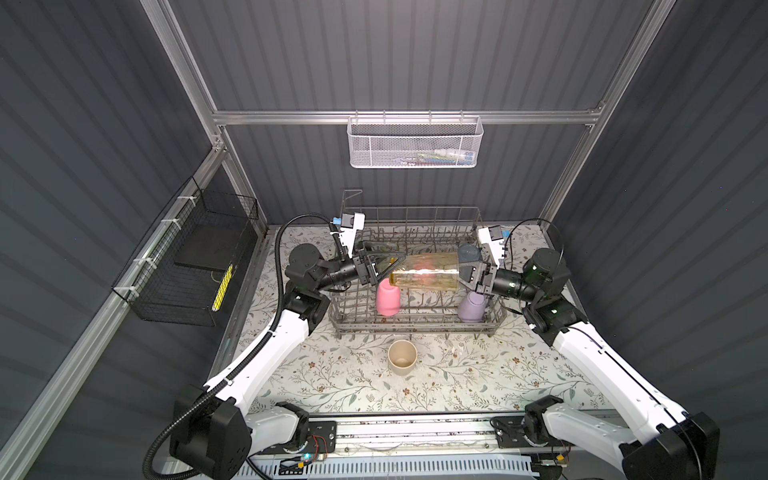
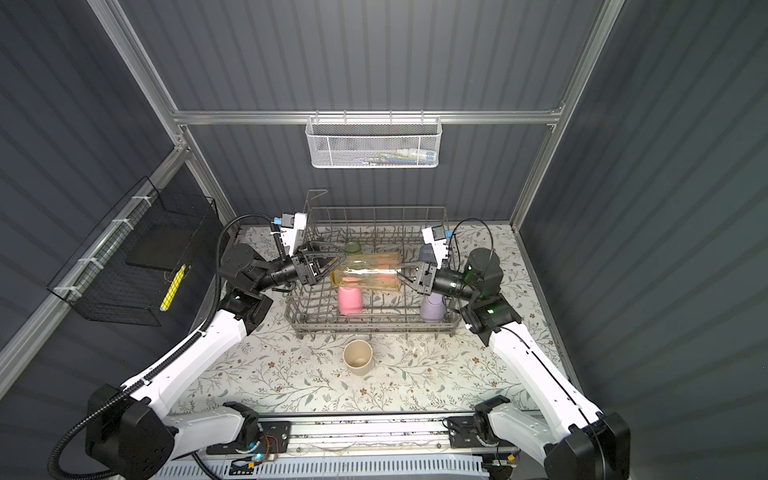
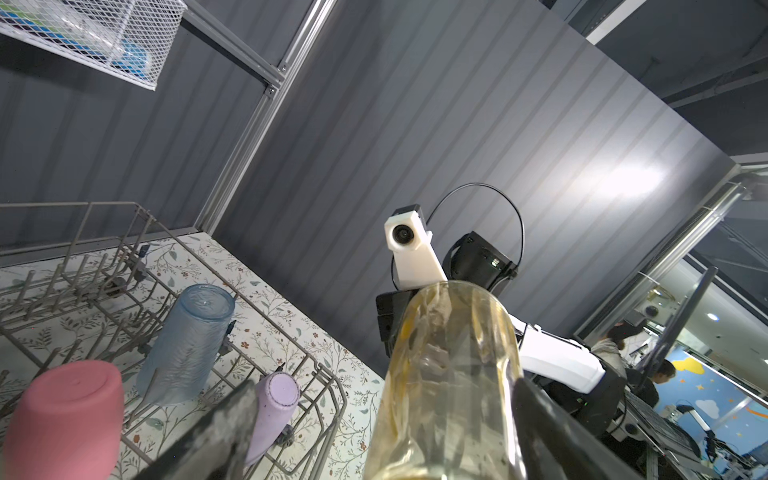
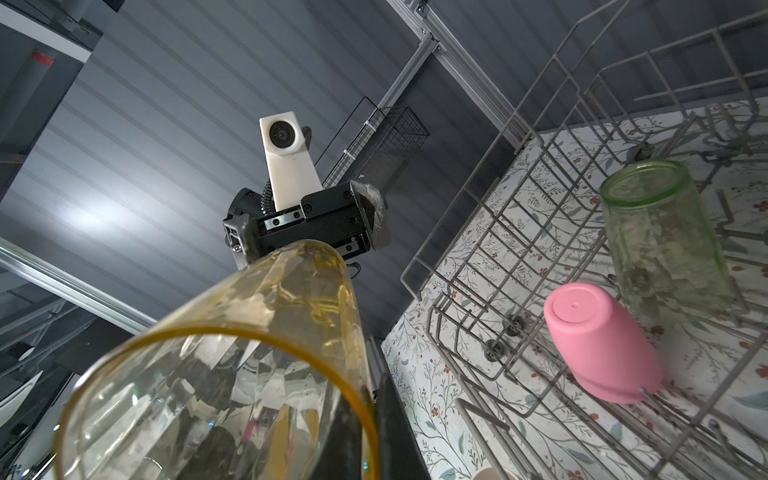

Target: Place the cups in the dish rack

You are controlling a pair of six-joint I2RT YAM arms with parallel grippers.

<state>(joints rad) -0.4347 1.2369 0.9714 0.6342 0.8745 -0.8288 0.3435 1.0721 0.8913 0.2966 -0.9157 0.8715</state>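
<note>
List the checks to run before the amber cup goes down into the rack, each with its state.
1. Grip of the right gripper on the amber cup: ok, shut on its rim, one finger inside the mouth.
2. The left gripper free of the cup: cannot tell; jaws stand wide either side of its base, one finger close against it.
3. Free spot in the dish rack: ok, bare tines between the pink cup and the lilac cup.
4. Cup's pose: not ok, sideways above the rack; pink and lilac stand mouth down.
5. The beige cup: not ok, upright on the table, outside the rack.
</note>
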